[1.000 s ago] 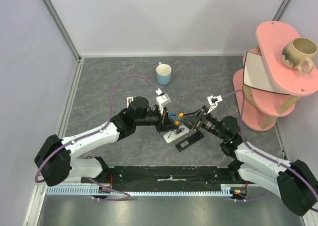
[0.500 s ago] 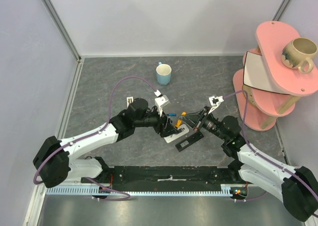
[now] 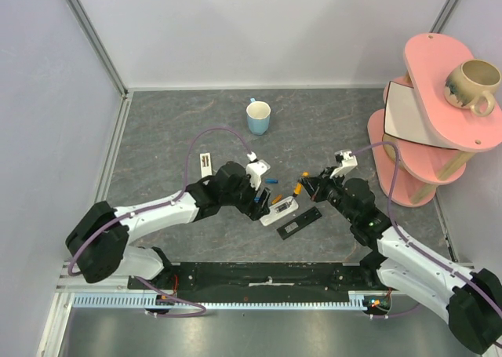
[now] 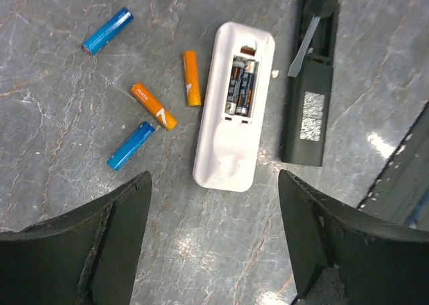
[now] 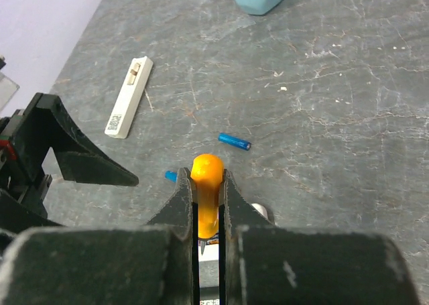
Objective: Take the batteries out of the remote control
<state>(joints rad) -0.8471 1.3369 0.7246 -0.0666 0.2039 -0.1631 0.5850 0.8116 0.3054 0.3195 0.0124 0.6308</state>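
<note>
A white remote control (image 4: 228,131) lies back up with its compartment open and two dark cells (image 4: 241,85) still seated inside. Loose batteries rest on the table to its left: two orange (image 4: 192,78) (image 4: 153,106) and two blue (image 4: 107,30) (image 4: 131,145). My left gripper (image 4: 214,181) hovers open above the remote's near end, holding nothing. My right gripper (image 5: 206,174) is shut on an orange-handled tool (image 5: 206,184). The tool's grey blade (image 4: 303,47) points down toward the white remote, which has a black one (image 4: 312,110) beside it.
A slim white object lies behind the left arm. A blue mug (image 3: 258,118) stands at the back. A pink shelf (image 3: 423,137) with a beige mug (image 3: 473,86) on top occupies the right side. Grey walls close in the left and back.
My left gripper has gone from shut to open and drawn back over the white remote. My right gripper has closed on the orange-handled tool and shifted slightly right.
</note>
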